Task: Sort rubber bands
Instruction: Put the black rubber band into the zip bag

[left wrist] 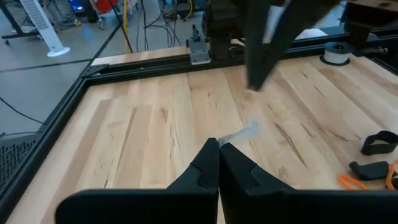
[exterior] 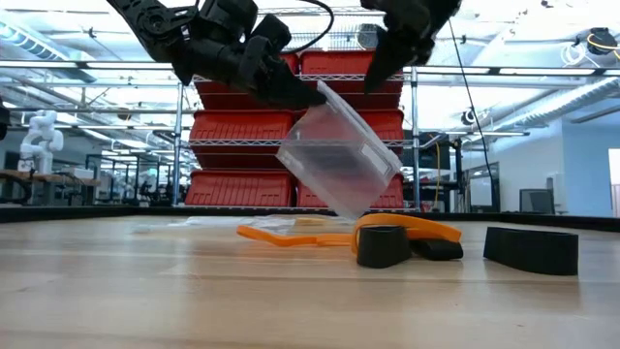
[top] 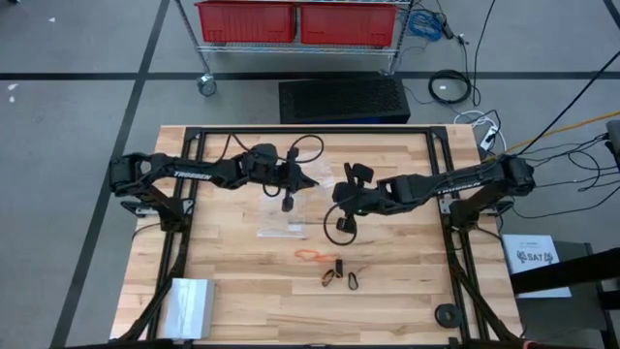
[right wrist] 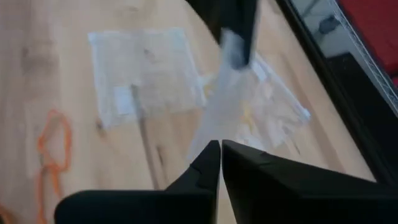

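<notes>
Both my arms reach in over the middle of the butcher-block tabletop [top: 242, 291], a pale wood slab in a black frame. My left gripper [left wrist: 219, 149] is clenched on a corner of a clear plastic bag [exterior: 337, 160], which hangs tilted above the wood in the low view. My right gripper [right wrist: 221, 148] is also pinched shut, its fingertips empty beside the same bag; the left arm's fingers grip the bag's far end in the right wrist view. Two more clear bags [right wrist: 146, 74] lie flat on the wood beneath, near the centre. The rubber bands lie between the centre and the near edge, apart from both grippers: an orange rubber band [top: 310, 254] stretched flat, and just beside it toward the near edge a few black rubber bands [top: 332, 274] and one more [top: 355, 280]. A clear folded plastic stack [top: 189, 305] sits at the near left corner; a small black round piece [top: 447, 314] sits at the near right corner. Beyond the far edge: grey floor, a wire rack with red bins [top: 295, 21], a black mat [top: 344, 100], cables at right.
</notes>
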Controlling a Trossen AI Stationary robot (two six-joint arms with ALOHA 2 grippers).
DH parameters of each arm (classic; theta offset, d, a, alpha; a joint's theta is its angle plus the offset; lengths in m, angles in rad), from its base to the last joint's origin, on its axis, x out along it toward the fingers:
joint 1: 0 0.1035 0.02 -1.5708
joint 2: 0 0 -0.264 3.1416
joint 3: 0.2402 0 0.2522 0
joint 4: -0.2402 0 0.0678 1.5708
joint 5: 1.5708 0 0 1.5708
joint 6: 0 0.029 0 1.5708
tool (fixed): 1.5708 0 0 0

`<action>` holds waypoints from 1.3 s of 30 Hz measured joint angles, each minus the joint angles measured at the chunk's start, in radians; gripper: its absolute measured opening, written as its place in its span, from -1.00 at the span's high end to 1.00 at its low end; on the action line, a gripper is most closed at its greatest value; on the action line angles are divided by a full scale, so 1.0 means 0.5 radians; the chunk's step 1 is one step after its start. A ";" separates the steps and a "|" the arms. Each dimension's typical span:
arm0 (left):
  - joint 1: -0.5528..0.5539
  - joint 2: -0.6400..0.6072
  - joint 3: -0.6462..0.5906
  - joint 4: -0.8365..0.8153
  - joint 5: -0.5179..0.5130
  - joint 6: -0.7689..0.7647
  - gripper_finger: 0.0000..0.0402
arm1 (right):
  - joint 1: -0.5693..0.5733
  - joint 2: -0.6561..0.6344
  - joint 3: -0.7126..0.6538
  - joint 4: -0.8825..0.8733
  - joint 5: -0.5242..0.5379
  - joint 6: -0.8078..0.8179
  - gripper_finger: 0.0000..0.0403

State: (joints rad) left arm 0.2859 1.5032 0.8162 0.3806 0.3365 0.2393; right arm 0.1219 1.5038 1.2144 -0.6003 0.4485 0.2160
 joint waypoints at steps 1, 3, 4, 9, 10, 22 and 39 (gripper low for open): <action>0.000 0.000 0.000 0.000 0.000 -0.001 1.00 | -0.007 0.003 0.000 0.022 -0.015 -0.018 0.95; 0.000 0.001 0.000 -0.001 0.000 -0.004 1.00 | -0.008 0.010 0.000 0.051 -0.025 -0.034 0.98; 0.000 0.001 0.000 0.000 0.000 -0.004 1.00 | -0.010 0.016 0.000 0.066 -0.025 -0.041 0.99; 0.000 0.002 0.000 -0.001 0.002 -0.019 1.00 | -0.021 0.073 0.000 0.092 -0.074 -0.045 1.00; 0.000 0.002 0.000 -0.002 0.002 -0.019 1.00 | -0.022 0.089 0.000 0.091 -0.074 -0.045 1.00; 0.000 0.002 0.000 -0.007 0.016 -0.040 1.00 | -0.103 0.177 -0.001 0.102 -0.073 -0.053 1.00; 0.004 0.004 0.000 -0.047 0.016 -0.048 1.00 | -0.043 0.134 0.000 0.115 -0.172 0.018 1.00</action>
State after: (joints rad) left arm 0.2878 1.5051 0.8162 0.3571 0.3447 0.2153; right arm 0.1004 1.5706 1.2144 -0.5427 0.3625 0.2252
